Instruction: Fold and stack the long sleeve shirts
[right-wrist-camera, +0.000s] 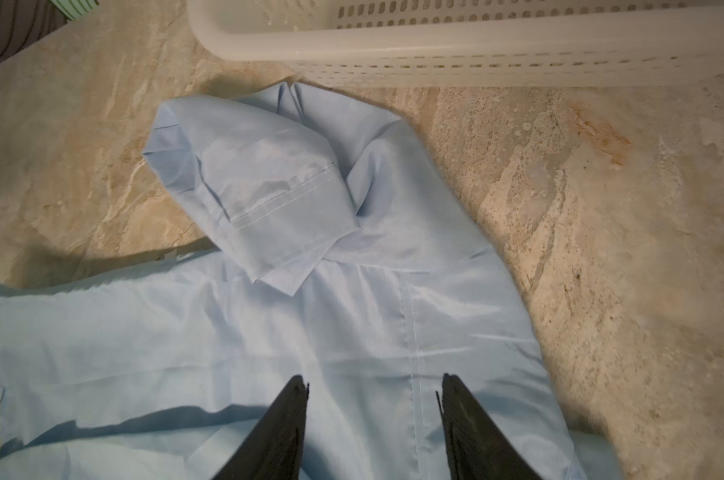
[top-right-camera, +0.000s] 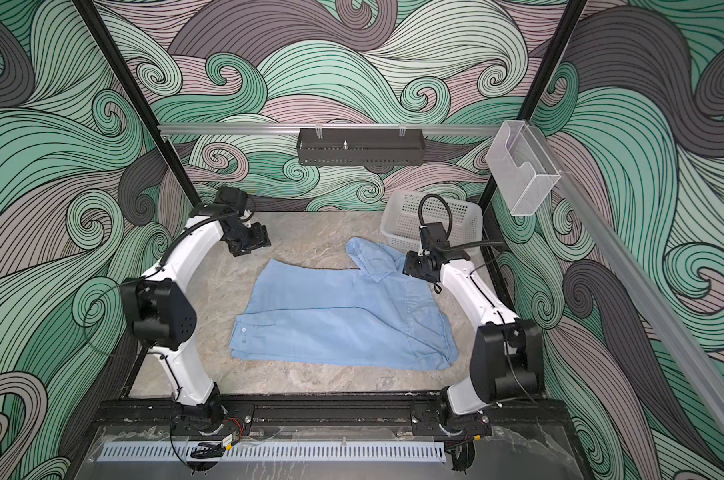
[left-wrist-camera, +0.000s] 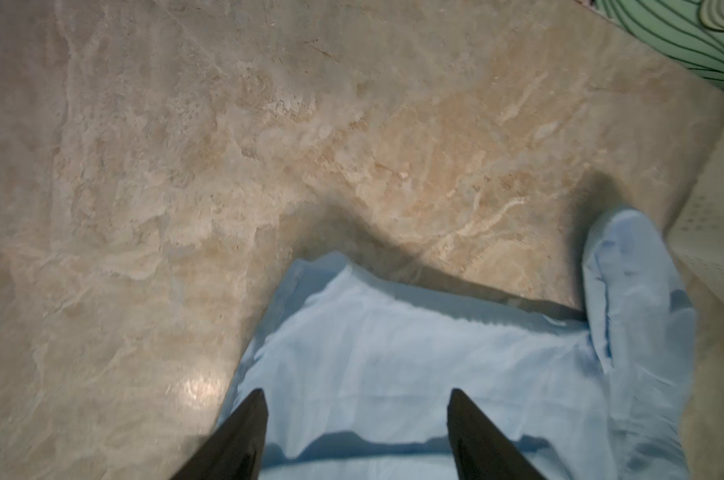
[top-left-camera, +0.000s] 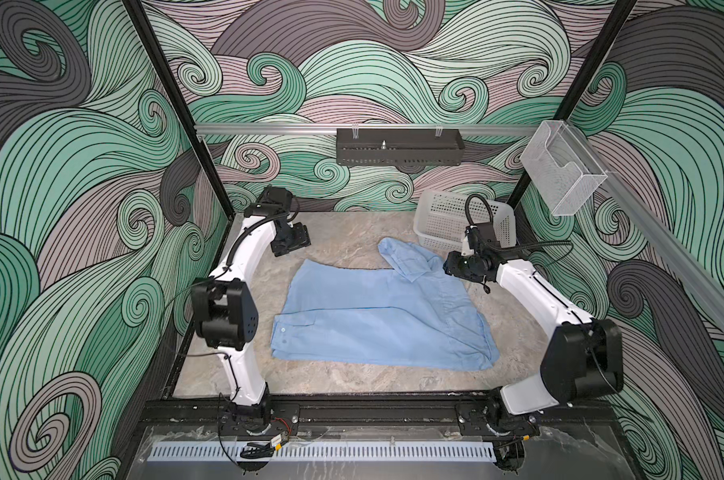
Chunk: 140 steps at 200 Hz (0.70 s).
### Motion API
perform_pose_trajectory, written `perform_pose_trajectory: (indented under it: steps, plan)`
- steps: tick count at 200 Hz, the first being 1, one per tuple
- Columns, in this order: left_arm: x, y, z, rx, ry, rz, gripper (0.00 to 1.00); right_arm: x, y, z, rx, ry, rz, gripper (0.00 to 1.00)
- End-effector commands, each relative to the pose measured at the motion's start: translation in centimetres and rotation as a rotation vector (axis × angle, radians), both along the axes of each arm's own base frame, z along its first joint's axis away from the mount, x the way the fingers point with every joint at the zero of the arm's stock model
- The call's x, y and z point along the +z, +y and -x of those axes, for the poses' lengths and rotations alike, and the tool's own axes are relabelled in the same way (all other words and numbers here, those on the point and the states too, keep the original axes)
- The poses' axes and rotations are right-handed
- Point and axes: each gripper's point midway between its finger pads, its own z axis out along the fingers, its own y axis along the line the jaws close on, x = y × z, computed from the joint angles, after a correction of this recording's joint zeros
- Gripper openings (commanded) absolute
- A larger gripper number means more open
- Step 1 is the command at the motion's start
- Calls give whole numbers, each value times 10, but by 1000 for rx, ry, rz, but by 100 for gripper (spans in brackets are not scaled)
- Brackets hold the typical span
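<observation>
Currently, the thin light-blue button-up shirt (top-left-camera: 383, 316) is laid on the marbled beige worktop (top-left-camera: 352, 380), left gripper (left-wrist-camera: 357, 399) and right gripper (right-wrist-camera: 375, 380) spread empty.

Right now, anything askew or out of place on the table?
Yes: the light blue shirt is folded flat except one sleeve, which sticks out toward the white basket and doubles back, its cuff lying skewed on the body. The shirt's near right corner is rumpled too.

Wave-print walls (top-left-camera: 393, 62), marble-look tabletop (top-left-camera: 352, 249), black rack (top-left-camera: 397, 147), white wire-mesh bin (top-left-camera: 560, 170) on rail (top-left-camera: 269, 128).
</observation>
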Motion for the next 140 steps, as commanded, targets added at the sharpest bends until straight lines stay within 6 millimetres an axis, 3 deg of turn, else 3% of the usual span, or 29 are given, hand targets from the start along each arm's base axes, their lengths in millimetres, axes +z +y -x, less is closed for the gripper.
perform_pose_trajectory:
  steps: [1,34,67,115,140]
  plan:
    - [-18,12,-1,-16,87,8,73,-4,5,-34,38,-49,3,57]
    - [-41,20,-16,-53,120,-2,73,-26,8,-65,35,-19,14,60]
    - [-51,1,-19,-129,151,98,73,-46,3,-88,-3,20,22,61]
    - [-57,-21,-10,-207,179,219,73,-62,-27,-116,-95,49,50,63]
    - [-64,-26,-4,-224,202,251,73,-59,-36,-124,-116,38,50,64]
